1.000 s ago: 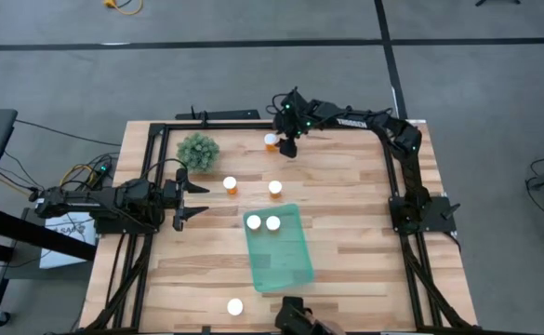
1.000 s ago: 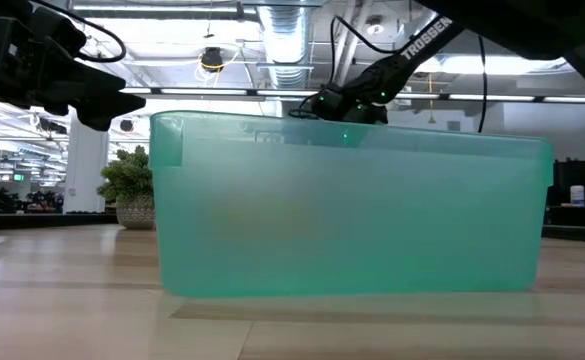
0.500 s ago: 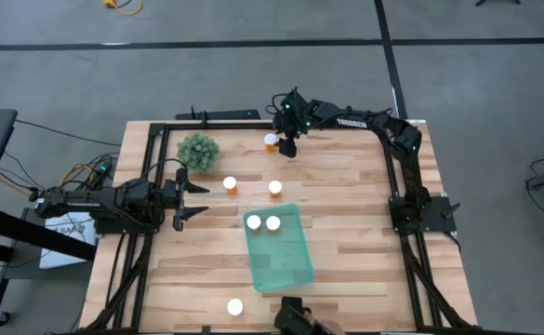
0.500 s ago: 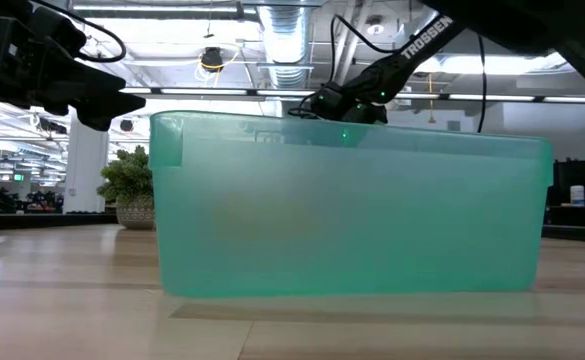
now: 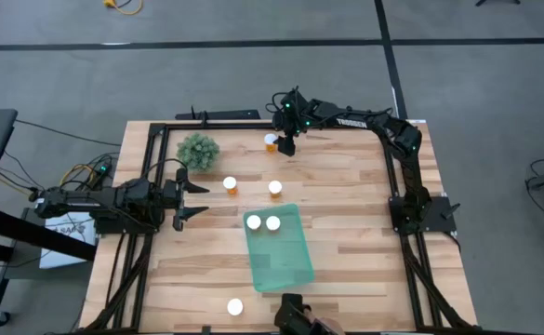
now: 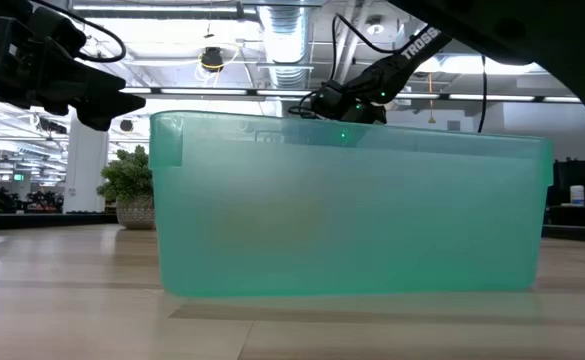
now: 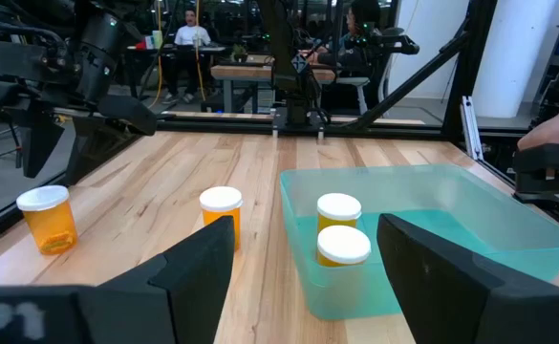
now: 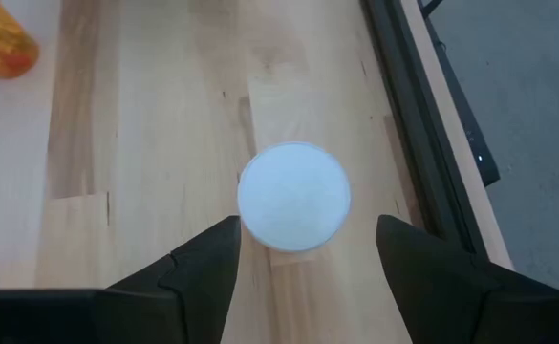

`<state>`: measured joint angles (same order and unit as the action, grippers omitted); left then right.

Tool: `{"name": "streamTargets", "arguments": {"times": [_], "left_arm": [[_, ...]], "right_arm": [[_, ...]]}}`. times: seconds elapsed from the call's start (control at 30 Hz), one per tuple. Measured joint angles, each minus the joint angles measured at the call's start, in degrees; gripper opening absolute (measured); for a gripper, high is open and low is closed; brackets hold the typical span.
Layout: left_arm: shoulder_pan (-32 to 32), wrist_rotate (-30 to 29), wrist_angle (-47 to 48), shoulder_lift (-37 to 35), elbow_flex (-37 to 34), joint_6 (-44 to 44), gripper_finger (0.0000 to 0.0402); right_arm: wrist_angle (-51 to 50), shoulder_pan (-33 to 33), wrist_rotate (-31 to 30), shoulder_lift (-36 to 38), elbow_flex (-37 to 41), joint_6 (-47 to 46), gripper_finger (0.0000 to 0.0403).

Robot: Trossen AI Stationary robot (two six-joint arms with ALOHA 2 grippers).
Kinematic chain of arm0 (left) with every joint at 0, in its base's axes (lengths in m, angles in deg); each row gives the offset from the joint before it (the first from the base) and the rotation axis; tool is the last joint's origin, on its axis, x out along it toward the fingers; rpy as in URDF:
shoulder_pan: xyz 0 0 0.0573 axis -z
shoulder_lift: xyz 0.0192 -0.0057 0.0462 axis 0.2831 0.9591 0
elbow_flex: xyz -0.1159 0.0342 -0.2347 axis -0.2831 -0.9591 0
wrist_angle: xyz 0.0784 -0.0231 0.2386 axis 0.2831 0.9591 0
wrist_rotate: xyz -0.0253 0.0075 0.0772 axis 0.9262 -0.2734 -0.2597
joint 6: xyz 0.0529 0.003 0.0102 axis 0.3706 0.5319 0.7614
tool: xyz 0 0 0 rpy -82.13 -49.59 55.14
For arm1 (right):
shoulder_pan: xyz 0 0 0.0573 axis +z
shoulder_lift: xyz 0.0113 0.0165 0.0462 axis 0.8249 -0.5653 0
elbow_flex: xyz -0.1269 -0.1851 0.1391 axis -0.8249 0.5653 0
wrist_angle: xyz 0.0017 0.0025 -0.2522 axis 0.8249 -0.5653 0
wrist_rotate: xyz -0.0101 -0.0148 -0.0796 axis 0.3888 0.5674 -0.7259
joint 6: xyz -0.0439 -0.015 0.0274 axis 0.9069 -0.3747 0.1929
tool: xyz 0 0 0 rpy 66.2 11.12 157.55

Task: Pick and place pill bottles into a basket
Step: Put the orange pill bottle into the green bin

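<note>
The basket (image 5: 285,261), a teal tray, lies at the table's middle front with two pill bottles (image 5: 253,221) (image 5: 272,222) standing in its far end. Three more white-capped bottles stand on the wood (image 5: 230,184) (image 5: 275,187) (image 5: 235,306). My right gripper (image 5: 285,145) hovers at the far edge over another bottle (image 5: 271,141). In the right wrist view its cap (image 8: 293,196) sits between the spread fingers (image 8: 207,268) with gaps on both sides. My left gripper (image 5: 193,197) waits open at the left, facing the basket (image 7: 432,205).
A small bushy plant (image 5: 198,150) stands at the far left of the table. A black frame rail (image 8: 422,124) runs close beside the bottle under the right gripper. In the low view the basket wall (image 6: 352,215) fills the middle. People sit in the room beyond.
The right arm has shifted slightly over the far bottle. The bottles, the basket and the left arm have not moved.
</note>
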<state>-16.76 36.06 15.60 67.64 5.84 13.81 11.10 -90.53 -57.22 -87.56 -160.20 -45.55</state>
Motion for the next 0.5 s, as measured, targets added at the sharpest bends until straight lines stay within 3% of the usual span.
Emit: {"name": "streamTargets", "arguments": {"times": [0.5], "left_arm": [[0.0, 0.0, 0.0, 0.0, 0.0, 0.0, 0.0248]], "right_arm": [[-2.9, 1.7, 1.7, 0.0, 0.0, 2.0, 0.024]]}}
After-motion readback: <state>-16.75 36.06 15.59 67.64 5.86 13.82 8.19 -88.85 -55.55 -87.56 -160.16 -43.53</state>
